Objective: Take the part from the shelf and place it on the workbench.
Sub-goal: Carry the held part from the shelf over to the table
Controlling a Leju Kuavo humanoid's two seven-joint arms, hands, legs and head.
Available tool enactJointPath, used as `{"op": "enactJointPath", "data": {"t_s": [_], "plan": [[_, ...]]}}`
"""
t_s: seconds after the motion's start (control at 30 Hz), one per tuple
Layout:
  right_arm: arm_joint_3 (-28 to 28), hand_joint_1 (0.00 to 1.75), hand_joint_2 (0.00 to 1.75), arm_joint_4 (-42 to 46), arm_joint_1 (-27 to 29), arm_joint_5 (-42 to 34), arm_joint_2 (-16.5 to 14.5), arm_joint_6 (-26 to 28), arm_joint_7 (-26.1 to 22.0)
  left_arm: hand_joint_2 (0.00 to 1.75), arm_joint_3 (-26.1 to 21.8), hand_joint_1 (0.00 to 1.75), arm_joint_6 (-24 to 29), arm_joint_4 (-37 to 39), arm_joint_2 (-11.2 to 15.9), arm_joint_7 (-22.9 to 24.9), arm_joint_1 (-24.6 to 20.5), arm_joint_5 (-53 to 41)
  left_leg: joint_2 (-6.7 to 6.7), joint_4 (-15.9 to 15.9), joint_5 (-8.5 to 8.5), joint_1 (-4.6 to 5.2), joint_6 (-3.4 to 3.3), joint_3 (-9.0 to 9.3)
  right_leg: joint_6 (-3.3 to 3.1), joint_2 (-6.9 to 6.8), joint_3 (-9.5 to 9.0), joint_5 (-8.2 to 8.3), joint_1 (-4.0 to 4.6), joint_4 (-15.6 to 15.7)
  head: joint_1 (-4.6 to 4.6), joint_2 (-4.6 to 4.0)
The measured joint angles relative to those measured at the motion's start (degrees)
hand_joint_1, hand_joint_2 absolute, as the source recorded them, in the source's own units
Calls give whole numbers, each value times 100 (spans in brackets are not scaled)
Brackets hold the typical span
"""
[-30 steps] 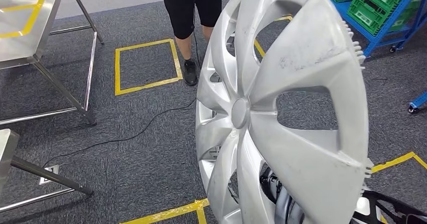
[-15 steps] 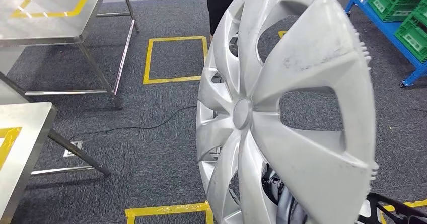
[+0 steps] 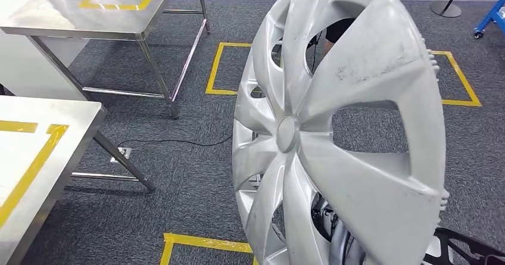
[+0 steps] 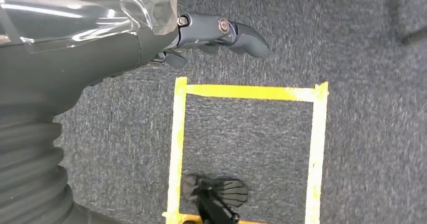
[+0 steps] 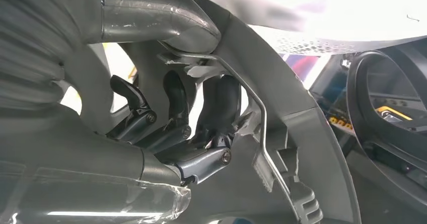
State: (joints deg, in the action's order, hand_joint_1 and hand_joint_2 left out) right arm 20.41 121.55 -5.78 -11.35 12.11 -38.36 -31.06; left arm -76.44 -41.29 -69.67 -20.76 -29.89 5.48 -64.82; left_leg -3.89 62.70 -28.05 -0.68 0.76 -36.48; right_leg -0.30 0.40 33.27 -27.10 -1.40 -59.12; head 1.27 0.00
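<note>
The part is a large silver hubcap (image 3: 363, 68), held upright close in front of me and covering the right half of the head view. My right hand (image 5: 191, 128) grips it from behind, dark fingers hooked over a spoke and thumb pressed on the hubcap's inner side (image 5: 282, 73). Through the lower openings I glimpse that arm (image 3: 333, 232). My left hand (image 4: 201, 38) hangs over the carpet with nothing in it. A steel workbench (image 3: 36, 152) with yellow tape marks stands at the near left.
A second steel table (image 3: 101, 9) stands at the far left on thin legs. Yellow tape squares (image 3: 217, 68) mark the grey carpet and a black cable (image 3: 178, 141) trails across it. A blue rack corner (image 3: 491, 15) and a round stand base (image 3: 445, 8) sit far right.
The camera has turned: the tables have slid further into view at the left, and the blue rack has slid mostly out and the person is mostly hidden behind the hubcap. The hubcap stays the same in my right hand.
</note>
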Motion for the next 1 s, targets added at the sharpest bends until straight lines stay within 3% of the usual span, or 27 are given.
{"op": "enactJointPath", "data": {"t_s": [0.03, 0.07, 0.13, 0.17, 0.2, 0.27, 0.33, 0.4, 0.43, 0.5, 0.57, 0.63, 0.67, 0.7, 0.77, 0.83, 0.9, 0.93, 1.0], "plan": [[0, 161, 175, 0, 1, -1, -2, 0, 1, 175, 25, 0, 7, -2, 2, 13, -2, 28, 186, 366, -172, 9, 12, -181, -27, -64, -7, -12, 24, 0, 15, 0], [1, 161, 175, 0, 2, -1, -3, 0, 1, 175, 50, 0, 11, -2, 3, 28, -5, 54, 288, 770, -342, 7, 17, -386, -44, -131, -8, -24, 48, 0, 24, 0], [2, 161, 175, -1, 2, 1, -3, 0, 2, 175, 90, 0, 25, -2, -2, 60, 5, 97, 349, 1239, -470, 9, -3, -633, -71, -274, -11, -42, 94, -1, 24, 0], [2, 161, 175, -1, 2, 1, -3, 0, 2, 175, 105, 0, 35, -2, -4, 75, 16, 117, 361, 1154, -383, 20, -31, -590, -83, -342, -20, -52, 116, -1, 24, 0], [2, 161, 175, -1, 1, 1, -5, 0, 2, 175, 122, 0, 46, -4, -2, 88, 31, 138, 399, 861, -221, 44, -76, -431, -96, -409, -35, -62, 135, 0, 24, 0], [2, 161, 175, 0, 0, 0, -10, 0, 2, 175, 162, 0, 62, -27, 11, 107, 52, 169, 688, 68, 64, 150, -210, 11, -102, -537, -72, -89, 169, 4, 21, 0], [-1, 161, 175, 0, 1, -1, -12, 0, 2, 175, 199, 0, 64, -59, 26, 116, 54, 191, 921, -335, 132, 244, -305, 218, -82, -664, -91, -110, 180, 12, 21, 0], [-5, 161, 175, 1, -1, -2, -19, 0, 2, 175, 223, 0, 64, -76, 38, 119, 63, 210, 829, -398, 141, 262, -338, 227, -52, -803, -112, -124, 184, 30, 27, 0], [-8, 161, 175, 0, -1, -3, -22, 0, 3, 175, 229, 0, 64, -81, 37, 121, 77, 218, 744, -457, 178, 245, -342, 271, -34, -786, -121, -145, 185, 13, 26, 0], [-17, 161, 175, 1, -2, -8, -25, 0, 0, 175, 241, 0, 64, -87, 31, 124, 88, 227, 587, -585, 263, 183, -364, 378, -25, -501, -18, -294, 170, -266, 13, 0], [-26, 161, 175, -1, 4, -9, -20, 0, -1, 175, 264, 0, 63, -89, 21, 127, 78, 231, 415, -629, 305, 134, -377, 410, -32, -160, 321, -569, 120, -957, -1, 0], [-26, 161, 175, -3, 13, -5, -15, 0, 2, 175, 286, 0, 60, -89, 11, 128, 75, 230, 217, -625, 308, 108, -363, 404, 27, -74, 620, -705, 73, -1490, -3, 0], [-25, 161, 175, -4, 16, -4, -13, 0, 3, 175, 294, 0, 58, -88, 8, 129, 78, 230, 119, -618, 306, 90, -345, 406, 91, -66, 637, -642, 45, -1467, -3, 0], [-24, 161, 175, -4, 17, -4, -11, 0, 4, 175, 302, 0, 57, -87, 5, 129, 81, 229, 22, -601, 298, 64, -317, 408, 174, -46, 544, -490, 10, -1218, -2, 0], [-24, 161, 175, -5, 14, -3, -8, 0, 4, 175, 314, 0, 57, -87, 4, 131, 89, 228, -152, -523, 250, 25, -224, 387, 312, 105, 210, -141, -55, -444, -11, 0], [-23, 161, 175, -4, 9, -6, -9, -1, 4, 175, 320, 0, 57, -91, 4, 137, 101, 234, -275, -440, 203, 12, -131, 329, 277, 206, 27, 2, -71, -44, -20, 0], [-21, 161, 175, -4, 3, -10, -10, -4, 6, 175, 322, 0, 61, -93, 1, 161, 139, 269, -349, -426, 199, -8, -72, 270, 150, 137, 24, -1, -48, -37, -24, 0], [-21, 161, 175, -4, -1, -12, -10, -7, 8, 175, 325, 0, 66, -93, -3, 180, 161, 298, -325, -411, 189, -18, -49, 249, 109, 93, 21, 2, -43, -31, -25, 0], [-21, 161, 175, -4, -6, -17, -16, -11, 7, 175, 333, 0, 87, -94, -3, 213, 180, 364, -74, -169, 48, -18, -10, 117, 36, -5, -2, -6, -46, -16, -1, 0]]}}
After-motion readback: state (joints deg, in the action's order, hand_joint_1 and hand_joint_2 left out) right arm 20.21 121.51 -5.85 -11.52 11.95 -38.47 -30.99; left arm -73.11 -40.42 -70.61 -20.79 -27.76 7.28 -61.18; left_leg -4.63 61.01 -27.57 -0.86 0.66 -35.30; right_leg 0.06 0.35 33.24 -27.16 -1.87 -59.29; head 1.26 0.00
